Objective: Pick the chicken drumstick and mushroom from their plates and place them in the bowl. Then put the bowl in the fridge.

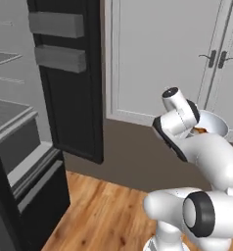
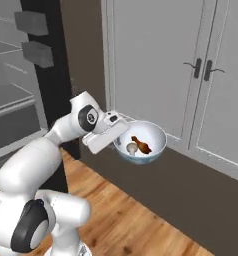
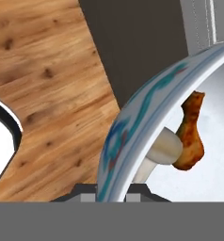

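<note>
White robot arm rising at the lower left of the right base view carries the dark two-finger claw (image 2: 116,136), closed on the rim of the round deep white bowl with a blue-grey patterned outside (image 2: 152,148), held in the air above the wooden floor (image 2: 131,220) at the centre of the frame. Inside the bowl lie the small reddish-brown chicken drumstick (image 2: 140,144) and, touching it on its left, the tiny tan-beige mushroom (image 2: 132,148). Beyond, white panelled cabinet doors (image 2: 156,60) fill the upper right. At the upper left stands the tall black fridge (image 2: 51,95), its door open on light grey shelves.
</note>
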